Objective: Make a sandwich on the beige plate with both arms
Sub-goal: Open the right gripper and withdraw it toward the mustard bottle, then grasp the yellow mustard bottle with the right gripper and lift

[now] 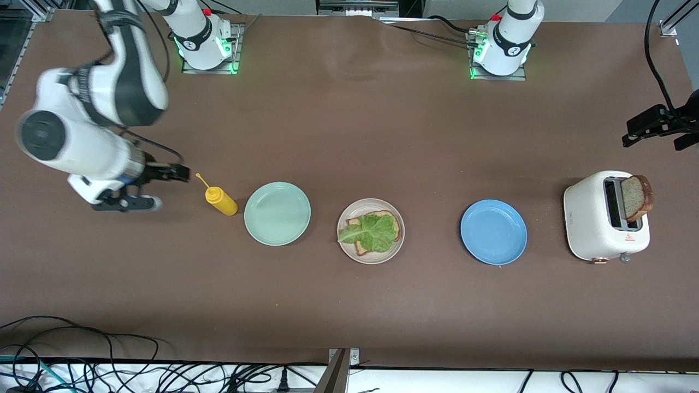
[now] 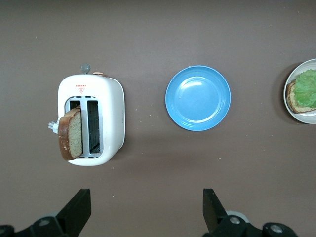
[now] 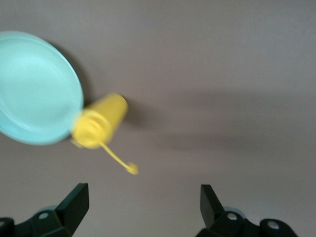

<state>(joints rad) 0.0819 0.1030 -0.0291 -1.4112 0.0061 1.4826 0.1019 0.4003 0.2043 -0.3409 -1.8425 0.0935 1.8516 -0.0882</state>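
On the table, middle of the plate row: beige plate (image 1: 344,240) carrying one bread slice (image 1: 362,249) with a ruffled lettuce leaf (image 1: 371,232) laid on top; no second slice on it.
Second slice: brown wholegrain bread (image 1: 637,197) standing upright in a slot of the white toaster (image 1: 592,234) at the left arm's end of the table.
Blue plate (image 1: 493,232): bare, between the beige plate and the toaster.
Mint-green plate (image 1: 277,213): bare, beside the beige plate toward the right arm's end.
Yellow squeeze bottle (image 1: 220,200): just beside the mint-green plate, cap tip hanging loose on its strap.
Right gripper (image 1: 173,173): well above the table near the squeeze bottle, fingers spread wide, holding nothing.
Left gripper (image 2: 147,210): high over the toaster's end of the table, fingers wide apart, nothing between them.
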